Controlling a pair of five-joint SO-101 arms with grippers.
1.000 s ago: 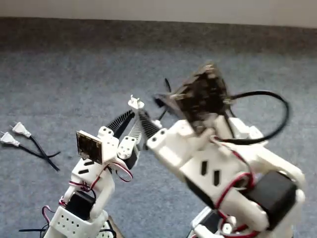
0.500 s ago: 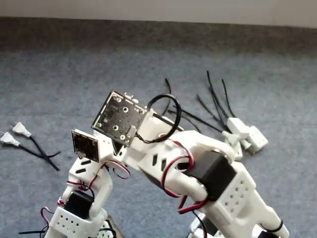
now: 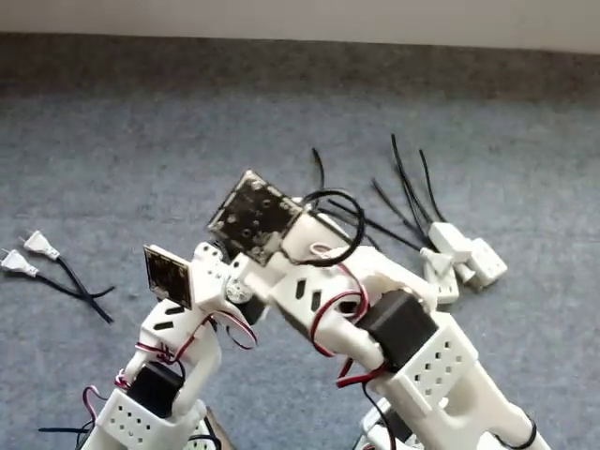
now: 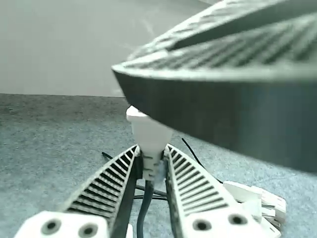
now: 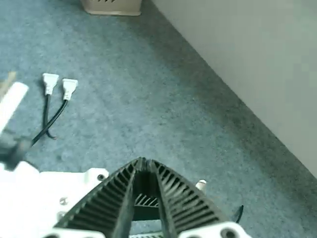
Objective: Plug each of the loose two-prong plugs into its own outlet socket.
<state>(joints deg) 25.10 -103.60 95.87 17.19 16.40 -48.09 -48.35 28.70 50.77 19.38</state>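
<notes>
Above carpet [image 3: 141, 141], left gripper [image 4: 151, 153] clamps a white plug [image 4: 147, 133]. Right gripper [image 5: 142, 164] pinched closed, empty. Two loose plugs [image 3: 28, 251] lie well apart from outlets [image 3: 466, 260].

The right arm [image 3: 403, 347] is hanging over the left hand [image 4: 151, 148] and its plug [image 4: 147, 130], blocking the path to the outlet sockets [image 3: 464, 258]. Open carpeted surface [image 3: 141, 159] is stretching toward two loose plugs [image 3: 37, 246].
</notes>
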